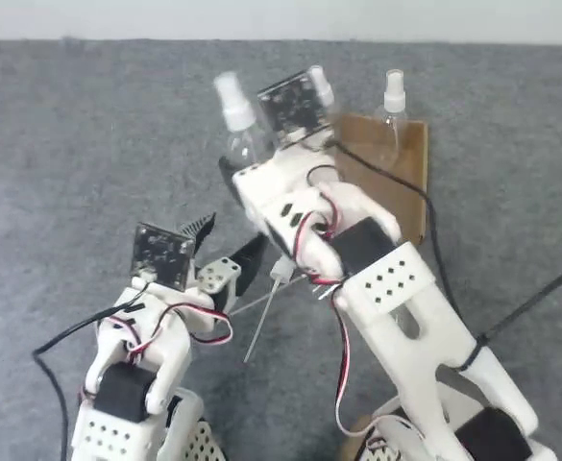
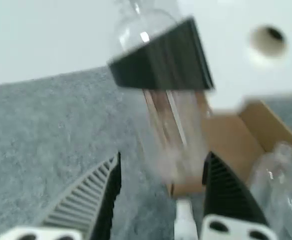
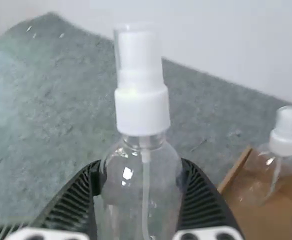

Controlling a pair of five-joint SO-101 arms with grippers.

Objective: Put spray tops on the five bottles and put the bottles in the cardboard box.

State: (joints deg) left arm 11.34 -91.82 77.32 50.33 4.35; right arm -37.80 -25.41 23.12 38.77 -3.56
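Grey, felt-like surface meeting a pale wall at its far edge, with two arms side by side.

(a) At the tip of the larger arm, the right hand is closed on a clear bottle. Its two black fingers press the bottle's flanks just below the shoulder. The bottle is upright in the grip and carries a white spray top, with the dip tube visible inside the glass. From above, it sits just beside the left edge of the cardboard box. Whether its base touches the surface cannot be told.

(b) Nearer the arms' bases, the left hand is spread wide and holds nothing. From its own wrist camera, the gripped bottle lies beyond and between the two ribbed fingers, apart from both.

(c) Just beside the left hand, a loose spray top lies on the surface, its thin tube trailing back toward the arms' bases.

(d) At the far side of the box, a second bottle stands upright, already capped with a spray top.

(e) Just behind the right wrist camera, a third spray top shows; its bottle is mostly hidden.
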